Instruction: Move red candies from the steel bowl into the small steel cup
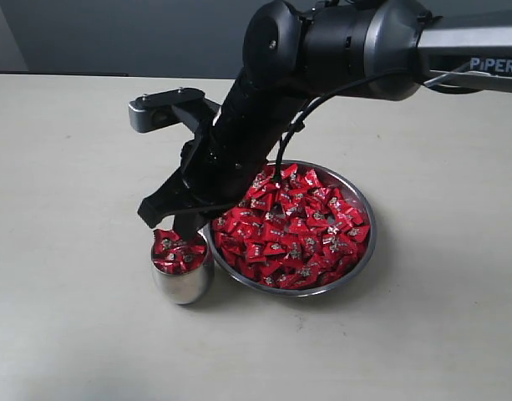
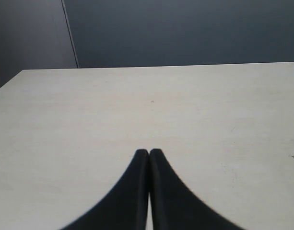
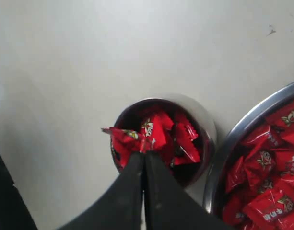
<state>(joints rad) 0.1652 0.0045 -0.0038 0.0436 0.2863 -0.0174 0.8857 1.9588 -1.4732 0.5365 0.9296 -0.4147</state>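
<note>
- The right end effector (image 1: 185, 230) hangs directly over the small steel cup (image 1: 185, 288). The cup stands on the desk (image 1: 72, 276) just beside the steel bowl (image 1: 369, 242), on the bowl's left from where I stand.
- Its jaws are pressed together with no gap. In the right wrist view the tips meet the wrapper of one candy (image 3: 154, 134) on top of the cup's heap. I cannot tell whether a corner of that wrapper is pinched.
- Most of the red candies (image 1: 297, 225) lie heaped in the bowl. The cup is already full to about its rim.
- To my eye this is the drop-off step, at the cup. The next move calls for parting the jaws squarely over the cup's mouth, then lifting clear without nudging the cup. A candy could easily slide off such a full heap.
- The exterior view shows the whole bowl and the arm reaching across, but the arm hides part of the bowl's rim. The right wrist view shows the tips and the cup's inside, and only a slice of the bowl.
- The left wrist view shows the left end effector (image 2: 148, 153) closed on nothing above bare desk.
</note>
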